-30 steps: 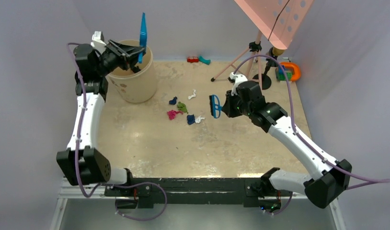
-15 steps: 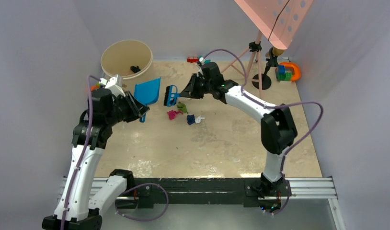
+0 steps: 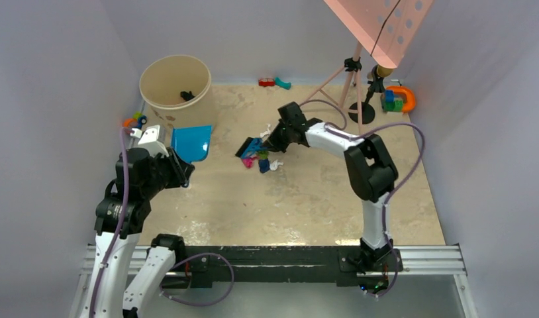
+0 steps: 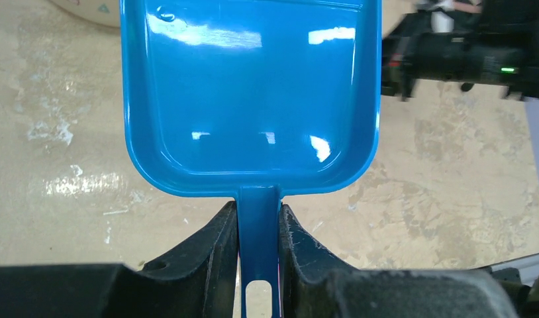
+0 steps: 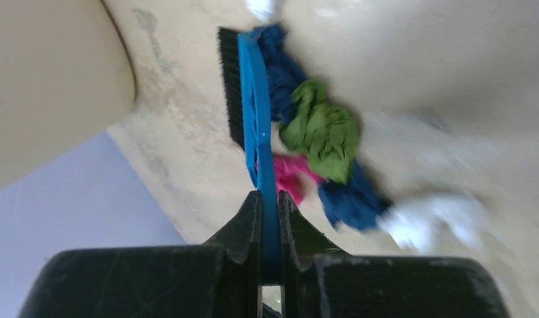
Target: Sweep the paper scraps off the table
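The paper scraps (image 3: 260, 161) lie in a loose cluster near the middle of the table (image 3: 287, 205), on its far half; pink, navy, green and white bits sit close together, and one white bit (image 3: 265, 130) lies a little apart toward the far side. The right gripper (image 3: 272, 140) reaches across to this cluster with its jaws clenched on the handle of a blue brush (image 3: 251, 147); in the right wrist view the brush (image 5: 257, 132) stands on edge with its black bristles facing away from the scraps, and the navy, green and pink bits press against its blue back, while a white bit (image 5: 432, 213) lies blurred at the outer edge of the heap. The left gripper (image 3: 182, 162) grasps a blue dustpan (image 3: 191, 142) by its handle; the left wrist view shows both fingers (image 4: 217, 262) pinching the narrow handle, the pan (image 4: 250, 99) glossy with nothing in it. The dustpan sits well to the left of the scraps, just in front of a beige bucket (image 3: 175, 86); whether it touches the table I cannot tell; a dark bit (image 3: 186, 96) lies inside the bucket.
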Tool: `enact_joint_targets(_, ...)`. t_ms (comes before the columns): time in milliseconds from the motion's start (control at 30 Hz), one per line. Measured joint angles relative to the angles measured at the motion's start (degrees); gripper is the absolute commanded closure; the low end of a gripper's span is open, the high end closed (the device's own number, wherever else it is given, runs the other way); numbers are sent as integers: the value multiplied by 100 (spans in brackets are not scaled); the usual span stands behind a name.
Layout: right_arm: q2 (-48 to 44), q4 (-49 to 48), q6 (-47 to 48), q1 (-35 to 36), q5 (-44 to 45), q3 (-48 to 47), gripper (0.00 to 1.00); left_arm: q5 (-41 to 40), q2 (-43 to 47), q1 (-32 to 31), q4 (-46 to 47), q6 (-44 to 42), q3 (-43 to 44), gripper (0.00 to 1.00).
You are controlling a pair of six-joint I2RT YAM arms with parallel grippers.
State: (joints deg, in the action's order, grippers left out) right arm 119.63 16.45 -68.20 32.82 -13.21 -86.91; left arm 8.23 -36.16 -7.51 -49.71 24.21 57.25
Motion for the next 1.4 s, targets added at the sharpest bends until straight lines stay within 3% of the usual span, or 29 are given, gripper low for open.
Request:
enact_joint_targets(200, -2201, 844, 177, -70, 1261, 1303, 100, -168, 13, 0, -74, -133, -297, 100)
enact_joint_targets(333, -3084, 822, 721, -94, 1513, 1414, 100, -146, 61, 0, -50, -153, -374, 100)
enact_joint_targets(600, -2750, -166, 1005, -251, 1207, 1143, 100, -31, 61, 0, -2, -256, -472, 100)
enact_joint_targets(833, -1423, -1117, 518, -509, 1169, 881, 100, 20, 66, 0, 81, -280, -476, 100)
enact_joint_targets(1033, -706, -1025, -61, -824, 1043, 960, 100, 46, 44, 0, 81, -280, -479, 100)
enact_joint_targets(1167, -1069, -730, -245, -931, 1071, 1252, 100, 52, 17, 0, 83, -280, -481, 100)
enact_joint_targets(1400, -3458, -789, 160, -931, 1097, 3136, 100, 98, -85, 0, 83, -280, -511, 100)
